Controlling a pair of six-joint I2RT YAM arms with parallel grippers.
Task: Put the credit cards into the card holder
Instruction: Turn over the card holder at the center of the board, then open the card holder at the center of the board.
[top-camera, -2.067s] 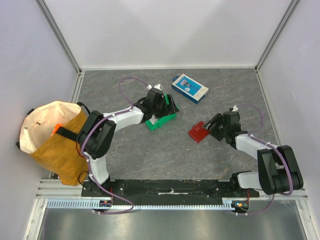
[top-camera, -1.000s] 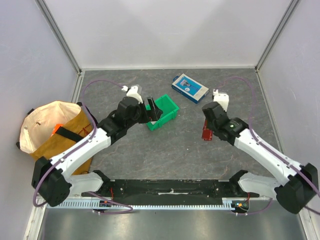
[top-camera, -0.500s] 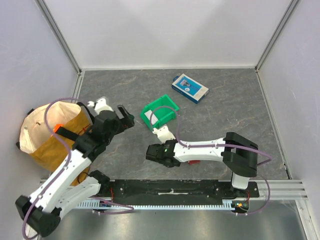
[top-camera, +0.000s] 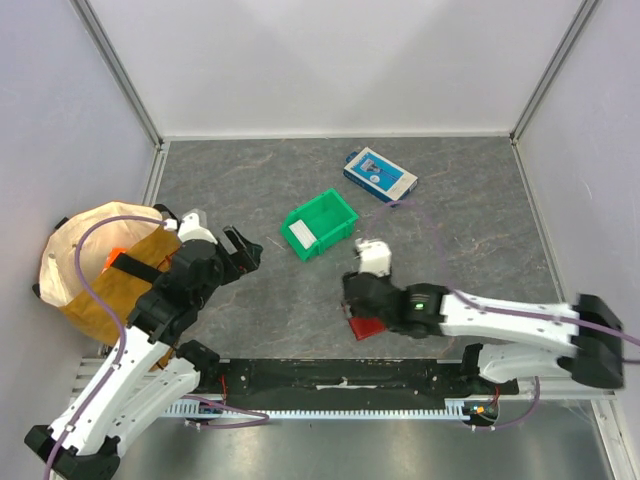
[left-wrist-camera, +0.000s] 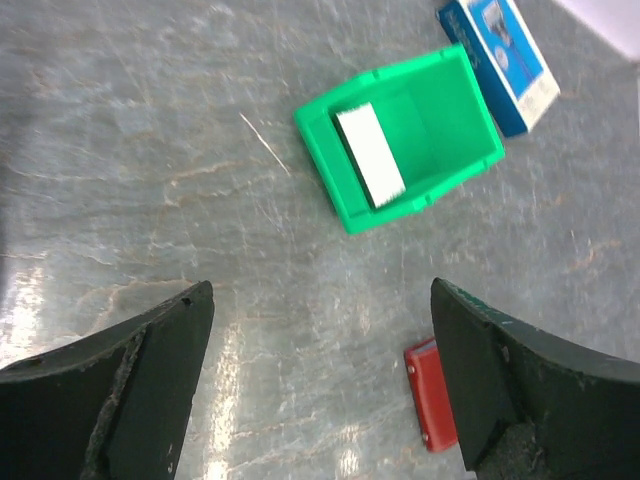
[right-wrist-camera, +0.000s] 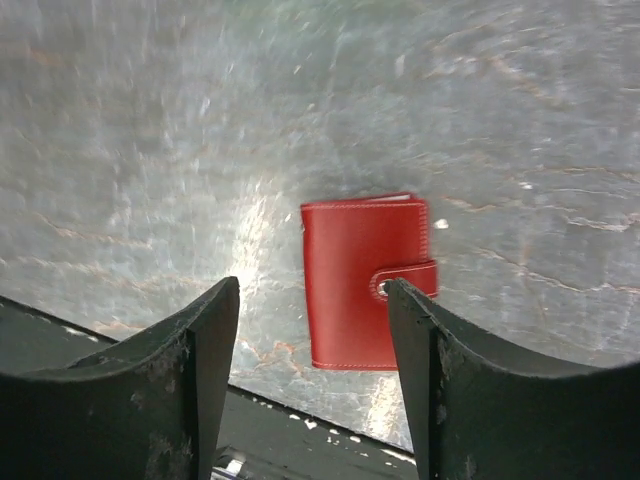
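2 claws are in view and neither holds anything. The right claw (top-camera: 357, 312) hangs over the card holder (top-camera: 366, 327) with its jaws parted to a middling width. From the right wrist the red card holder (right-wrist-camera: 360, 280) lies flat on the grey surface (top-camera: 460, 250) below the gap between the 2 fingers (right-wrist-camera: 190, 390), folded shut with its snap tab fastened across 1 edge. It lies close to the near edge of the surface, a little right of centre, just beside the black rail (top-camera: 330, 378) that carries the arm bases.

The left claw (top-camera: 240, 250) is spread wide and empty, raised over the left part of the surface next to a tan cloth bag (top-camera: 100, 280). From the left wrist the card holder (left-wrist-camera: 435, 395) shows just inside the right finger (left-wrist-camera: 520, 400).

Further away stands a green bin (top-camera: 340, 232) at the middle of the surface, with a white rectangular piece (left-wrist-camera: 369, 153) against its inner wall – whether that is a card I cannot tell. Beyond it, to the far right, lies a blue-and-white box (top-camera: 380, 176) – well apart from the card holder. No coloured credit cards can be made out.
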